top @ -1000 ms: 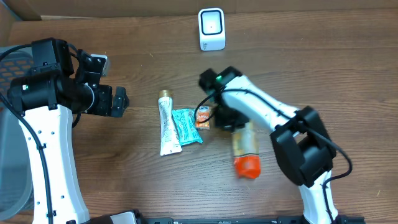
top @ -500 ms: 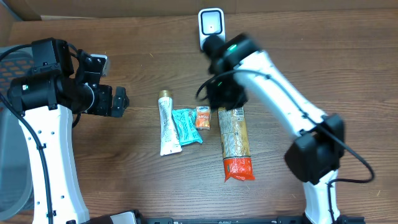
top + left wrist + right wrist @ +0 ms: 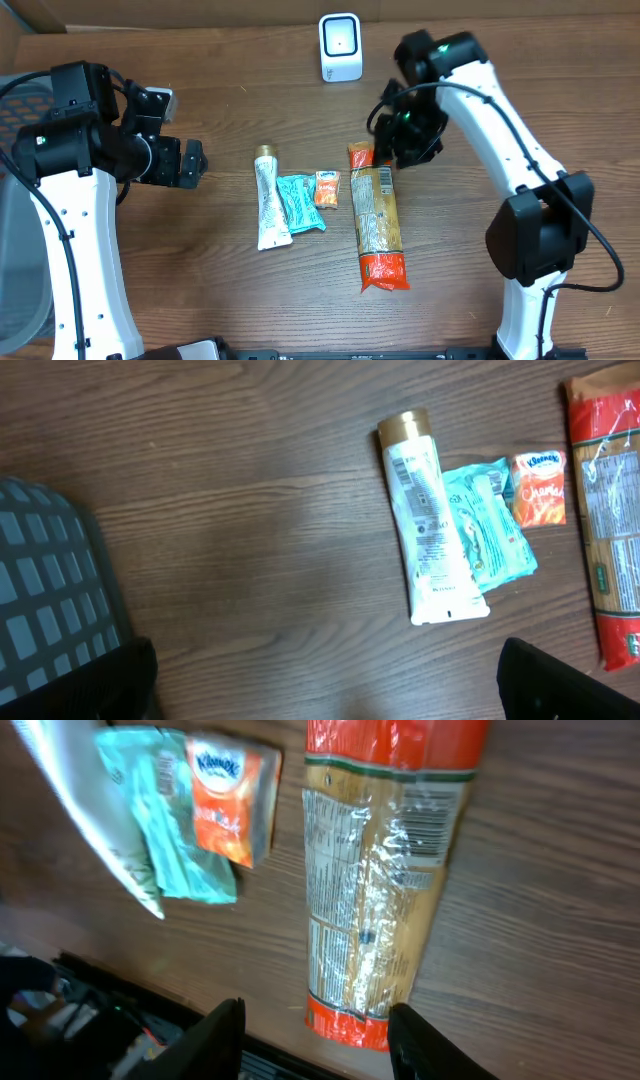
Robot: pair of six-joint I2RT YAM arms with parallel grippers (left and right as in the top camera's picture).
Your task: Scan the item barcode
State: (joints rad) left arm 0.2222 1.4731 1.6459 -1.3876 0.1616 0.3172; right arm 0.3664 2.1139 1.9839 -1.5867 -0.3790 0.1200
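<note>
At far left, left hand (image 3: 197, 163): fingers spread wide, holding nothing, above bare table (image 3: 200, 280).
Tube (image 3: 268, 205): white, gold cap pointing to the far edge, lying flat.
Teal packet (image 3: 300, 203): touching the tube's right side.
Kleenex pack (image 3: 327, 188): orange, just beside the teal packet.
Scanner (image 3: 340, 45): white, upright at the far edge.
Pasta bag (image 3: 378, 225): flat on the table, printed label up, right of the Kleenex pack.
Right hand (image 3: 398, 148): fingers apart, empty, over the bag's far end.
</note>
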